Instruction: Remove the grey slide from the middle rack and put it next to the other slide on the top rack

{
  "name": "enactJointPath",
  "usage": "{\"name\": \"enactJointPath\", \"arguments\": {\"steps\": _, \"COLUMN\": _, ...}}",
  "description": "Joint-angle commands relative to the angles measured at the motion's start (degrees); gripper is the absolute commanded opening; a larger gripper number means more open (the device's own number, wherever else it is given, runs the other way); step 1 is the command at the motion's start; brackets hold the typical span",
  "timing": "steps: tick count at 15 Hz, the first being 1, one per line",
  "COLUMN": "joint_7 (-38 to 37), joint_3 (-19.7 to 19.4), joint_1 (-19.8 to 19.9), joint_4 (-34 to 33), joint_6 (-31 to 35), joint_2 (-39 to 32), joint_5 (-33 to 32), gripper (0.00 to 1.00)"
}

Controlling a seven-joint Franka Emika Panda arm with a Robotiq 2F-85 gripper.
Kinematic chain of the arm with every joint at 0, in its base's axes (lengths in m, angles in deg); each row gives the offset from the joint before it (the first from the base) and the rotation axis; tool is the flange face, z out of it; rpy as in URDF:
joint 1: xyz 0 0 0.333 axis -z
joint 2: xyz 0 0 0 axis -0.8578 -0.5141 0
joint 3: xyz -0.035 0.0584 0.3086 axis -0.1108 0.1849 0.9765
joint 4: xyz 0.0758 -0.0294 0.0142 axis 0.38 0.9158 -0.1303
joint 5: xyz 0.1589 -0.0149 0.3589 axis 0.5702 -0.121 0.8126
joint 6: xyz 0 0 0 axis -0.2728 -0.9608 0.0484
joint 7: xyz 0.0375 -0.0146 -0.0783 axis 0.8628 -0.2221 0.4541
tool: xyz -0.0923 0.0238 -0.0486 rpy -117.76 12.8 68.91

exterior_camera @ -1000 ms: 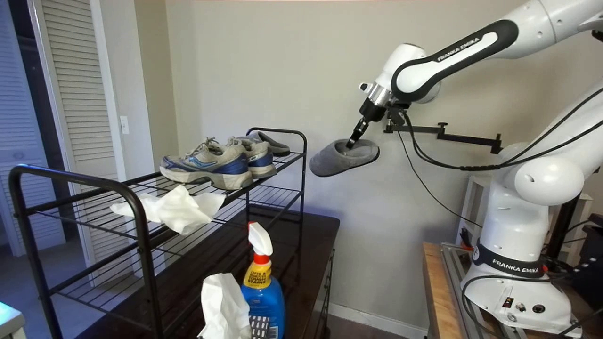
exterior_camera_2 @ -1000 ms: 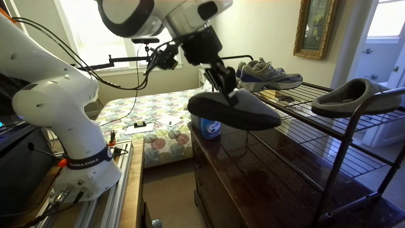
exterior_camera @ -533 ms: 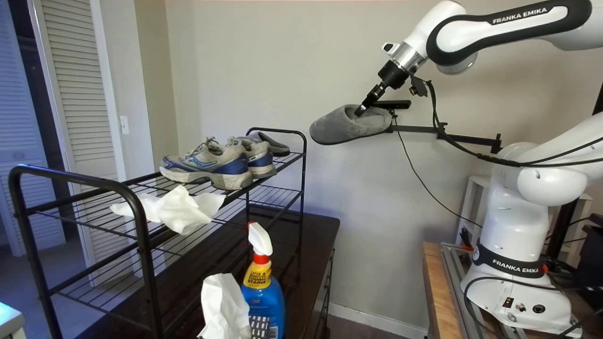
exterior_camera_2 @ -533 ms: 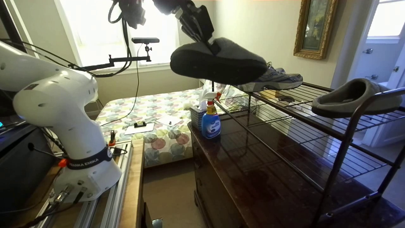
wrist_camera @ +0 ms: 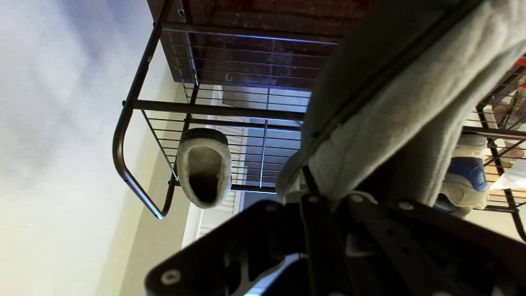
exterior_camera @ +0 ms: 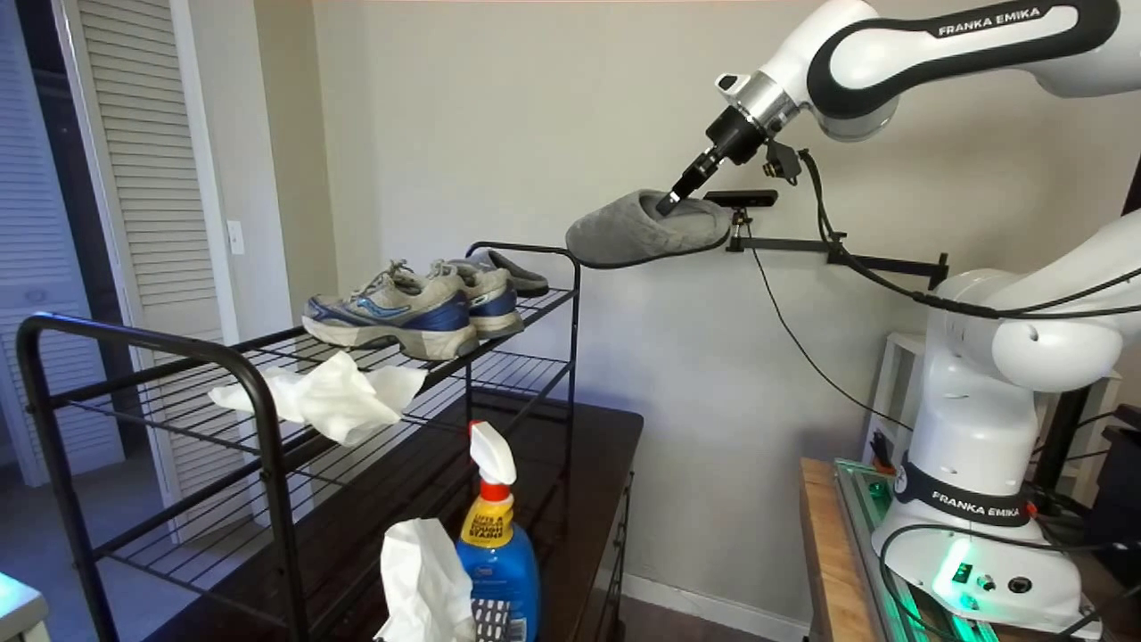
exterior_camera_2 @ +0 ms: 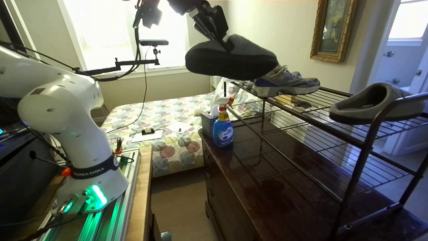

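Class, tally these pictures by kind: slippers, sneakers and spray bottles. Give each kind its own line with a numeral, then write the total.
Slippers: 2 (the held slipper in the gripper, the other slipper on the top rack)
Sneakers: 2 (in an exterior view, the nearer sneaker and the farther sneaker)
Spray bottles: 1 (the blue spray bottle)
Total: 5

Spray btl (exterior_camera_2: 223, 132) stands beside tissue bx (exterior_camera_2: 208, 124) on dresser (exterior_camera_2: 267, 192).
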Motion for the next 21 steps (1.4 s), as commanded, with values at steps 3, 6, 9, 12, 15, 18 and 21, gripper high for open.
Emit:
{"name": "enactJointPath", "arguments": {"steps": 3, "joint_7": -7.21, "joint_3": 3.40, "joint_1": -0.38, "joint_4": -2.54, "joint_6": 11.95, "joint_2": -7.02, "joint_5": 1.75, "gripper": 0.01}}
{"name": "enactJointPath", "arguments": {"steps": 6, "joint_7": -14.24, "joint_3": 6.83, "joint_1": 0.33, "joint_4": -6.04, "joint_6": 19.09, "joint_2": -13.36, "joint_5": 2.80, "gripper": 0.01}}
{"name": "enactJointPath", "arguments": {"steps": 9, "joint_7": -18.04, "joint_3": 8.23, "joint_1": -0.82, "joint_4": -11.19, "joint_6": 19.43, "joint_2": -19.80, "joint_5": 4.43, "gripper": 0.01}}
{"name": "enactJointPath", "arguments": {"steps": 12, "joint_7": -19.42, "joint_3": 8.77, "joint_1": -2.50, "joint_4": -16.37, "joint_6": 17.93, "joint_2": -24.76, "joint_5": 6.84, "gripper": 0.01}}
{"name": "enactJointPath", "arguments": {"steps": 15, "joint_7": -20.83, "joint_3": 7.85, "joint_1": -3.49, "joint_4": -22.22, "joint_6": 17.15, "joint_2": -28.88, "joint_5": 10.38, "gripper": 0.01}}
{"name": "enactJointPath", "arguments": {"steps": 18, "joint_7": -19.92, "joint_3": 8.66, "joint_1": -2.16, "joint_4": -20.45, "joint_6": 18.09, "joint_2": -27.82, "joint_5": 10.51, "gripper": 0.05}}
{"name": "enactJointPath", "arguments": {"steps": 21, "joint_7": -19.91, "joint_3": 7.91, "joint_1": -2.39, "joint_4": -23.86, "joint_6": 17.12, "joint_2": -29.89, "joint_5": 11.96, "gripper": 0.05}}
